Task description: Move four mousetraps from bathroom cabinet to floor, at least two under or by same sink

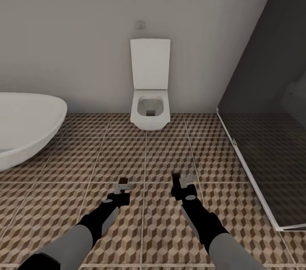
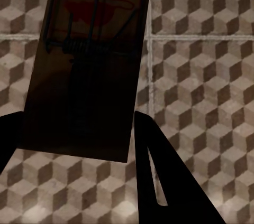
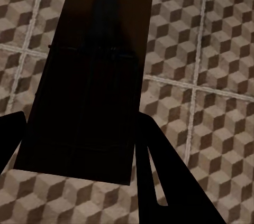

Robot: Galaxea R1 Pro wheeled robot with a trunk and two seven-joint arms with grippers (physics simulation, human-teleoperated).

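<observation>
Bathroom floor (image 1: 161, 164) fills the lower part of the head view, square tiles in a brown, beige and white cube print with pale grout lines. Behind it runs a plain pale wall, and the curved white rim of a bathtub (image 1: 25, 125) pokes in on the robot's left. Over on the right stands a dark glass shower screen (image 1: 263, 134) with a white frame along the floor. Dead centre against the wall hangs a white toilet (image 1: 149, 108), lid raised, with a small flush button (image 1: 140, 25) above it.

Now the arms: both reach forward low over the tiles. The left gripper (image 1: 123, 187) has its jaws closed on a mousetrap (image 2: 87, 71); in the left wrist view the dark wooden board sits between the 2 black fingers (image 2: 159, 176), with its wire spring and a red patch showing, held above the tiles. The right gripper (image 1: 180, 183) likewise has its jaws clamped on a second mousetrap (image 3: 87, 81), which in the right wrist view is a shadowed dark board between the fingers, detail too dim to make out, with the patterned floor beneath it.
</observation>
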